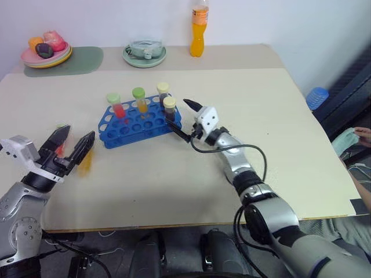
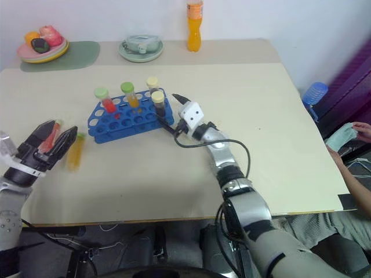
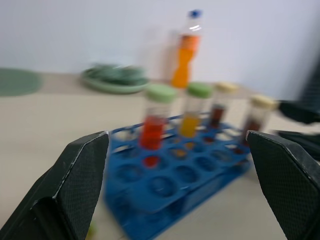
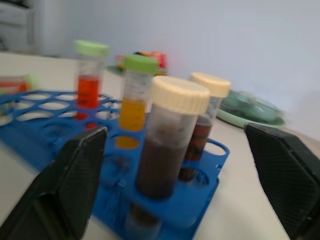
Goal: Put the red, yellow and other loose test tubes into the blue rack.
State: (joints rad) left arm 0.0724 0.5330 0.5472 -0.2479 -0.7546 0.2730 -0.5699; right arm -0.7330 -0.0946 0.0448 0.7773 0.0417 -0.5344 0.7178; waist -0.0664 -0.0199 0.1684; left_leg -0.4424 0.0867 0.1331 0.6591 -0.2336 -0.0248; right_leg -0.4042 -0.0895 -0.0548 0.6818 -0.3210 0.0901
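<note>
No readable text, label, brand, number or sign anywhere.

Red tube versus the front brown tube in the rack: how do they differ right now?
The red tube has a green cap and red liquid; the front brown tube has a cream cap and dark brown liquid. The red tube stands at the blue rack's left end, far from the right gripper; the brown tube stands at the right end, just beside that open gripper. Both stand in rack holes, capped.
</note>
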